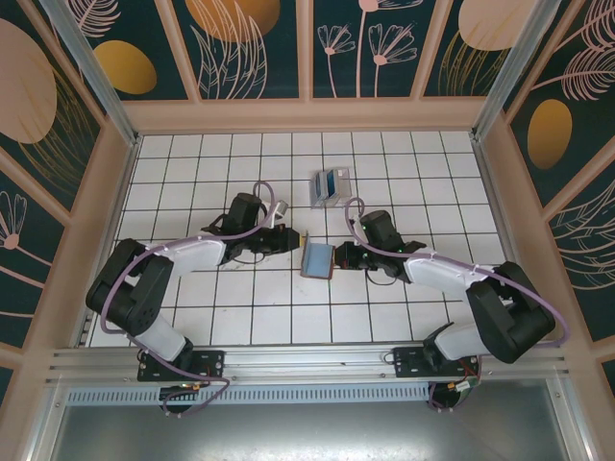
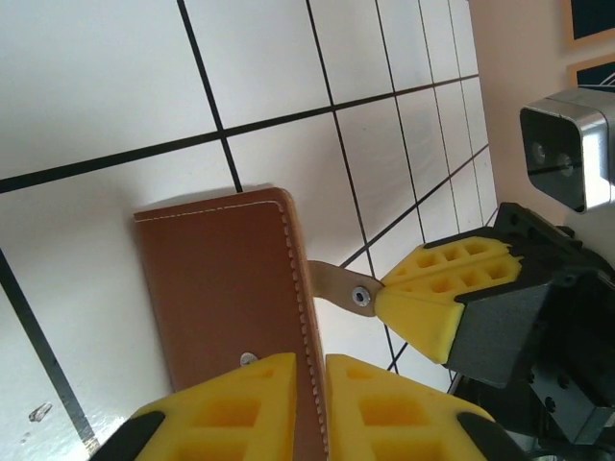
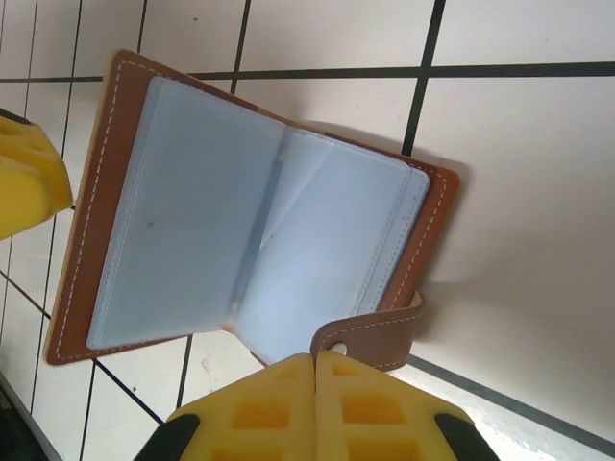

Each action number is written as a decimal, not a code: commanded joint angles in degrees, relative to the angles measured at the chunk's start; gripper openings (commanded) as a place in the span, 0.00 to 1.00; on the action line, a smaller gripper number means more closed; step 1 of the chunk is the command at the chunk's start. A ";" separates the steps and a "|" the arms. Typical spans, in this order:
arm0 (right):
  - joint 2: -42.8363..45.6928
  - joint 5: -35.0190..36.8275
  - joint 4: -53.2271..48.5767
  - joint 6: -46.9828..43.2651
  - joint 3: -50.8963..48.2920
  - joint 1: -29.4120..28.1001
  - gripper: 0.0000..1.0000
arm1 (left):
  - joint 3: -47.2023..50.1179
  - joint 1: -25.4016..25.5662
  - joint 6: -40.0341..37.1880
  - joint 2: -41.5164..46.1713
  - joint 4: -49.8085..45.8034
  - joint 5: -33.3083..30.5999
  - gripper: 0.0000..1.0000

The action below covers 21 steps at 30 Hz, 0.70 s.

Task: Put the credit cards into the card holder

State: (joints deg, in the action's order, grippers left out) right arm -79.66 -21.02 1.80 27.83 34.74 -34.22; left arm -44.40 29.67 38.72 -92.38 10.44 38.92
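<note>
The reddish-brown card holder (image 1: 317, 260) stands open at mid-table, held by my right gripper. My left gripper (image 1: 296, 240) is part open at the edge of its stitched cover (image 2: 221, 288), the yellow fingers (image 2: 231, 403) not yet pinching the leather. My right gripper (image 1: 339, 257) is shut on the snap strap (image 3: 375, 334). The right wrist view looks into the open holder (image 3: 96, 211) and its pale blue plastic sleeves (image 3: 250, 221); no card shows in them. The blue credit cards (image 1: 329, 181) sit in a clear box farther back on the table.
The clear plastic box (image 1: 318, 196) stands about two tiles behind the holder. White tiled floor (image 1: 240, 317) lies around it, bounded by the enclosure walls (image 1: 115, 192) and the metal rail (image 1: 307, 360) near the arm bases.
</note>
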 commanded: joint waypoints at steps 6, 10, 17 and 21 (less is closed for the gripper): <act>-2.20 -0.36 4.38 0.74 -0.52 0.06 0.00 | 1.19 -0.32 0.09 -2.54 -0.04 -0.57 0.14; -2.41 -0.78 4.11 0.74 -0.11 -0.26 0.00 | 0.52 -0.34 -0.98 -2.26 -1.91 -1.66 0.27; -5.30 -1.69 3.25 -0.40 3.71 -2.20 0.25 | 0.73 -0.32 -0.30 -0.54 -0.75 -0.43 0.35; -7.20 -1.66 2.02 -1.02 6.45 -3.55 0.31 | 1.52 -0.57 0.58 -0.51 0.99 0.60 0.37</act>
State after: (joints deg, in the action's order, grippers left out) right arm -85.97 -21.52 4.10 27.40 38.50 -36.86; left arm -43.53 29.61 38.68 -94.21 9.80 37.76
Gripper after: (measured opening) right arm 0.311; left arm 0.364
